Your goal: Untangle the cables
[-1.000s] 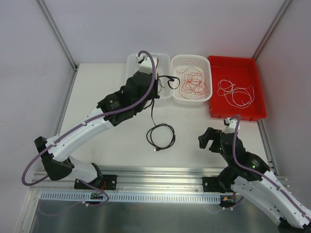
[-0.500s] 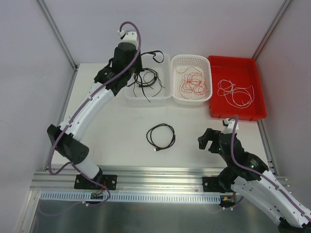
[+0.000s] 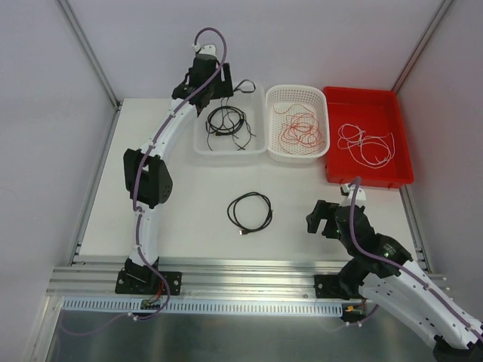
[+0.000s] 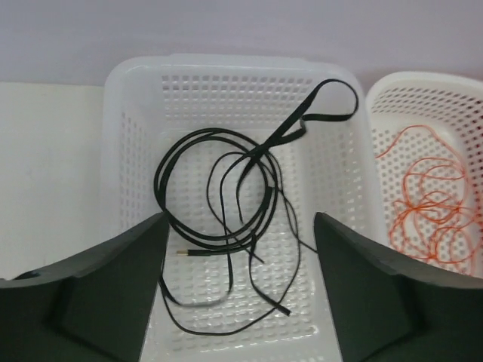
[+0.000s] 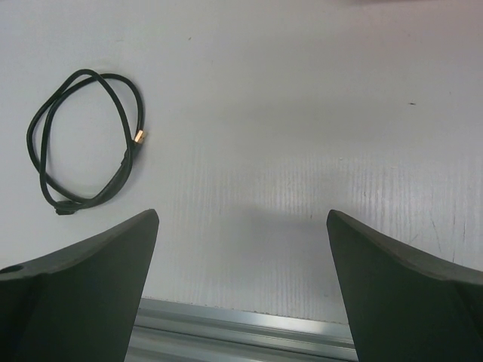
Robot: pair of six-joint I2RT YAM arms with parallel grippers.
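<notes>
Left gripper (image 4: 240,219) wide open, empty, above white basket (image 4: 121,98) holding black cables (image 4: 264,147). Right gripper (image 5: 241,215) fully open, empty, over table (image 5: 302,113); black coil (image 5: 138,137) nearby.

white table (image 3: 189,188), matte top, faint ribbed grain in rt wrist view. plain pale walls w/ slight lilac tint: back wall (image 3: 302,38), left wall (image 3: 38,151), right wall (image 3: 456,113). slim alu posts (image 3: 89,53) slant up from both back corners. alu rail (image 3: 249,275) along near table edge, grey metal sheet (image 3: 249,339) below it. light soft & even, shadows weak
</notes>
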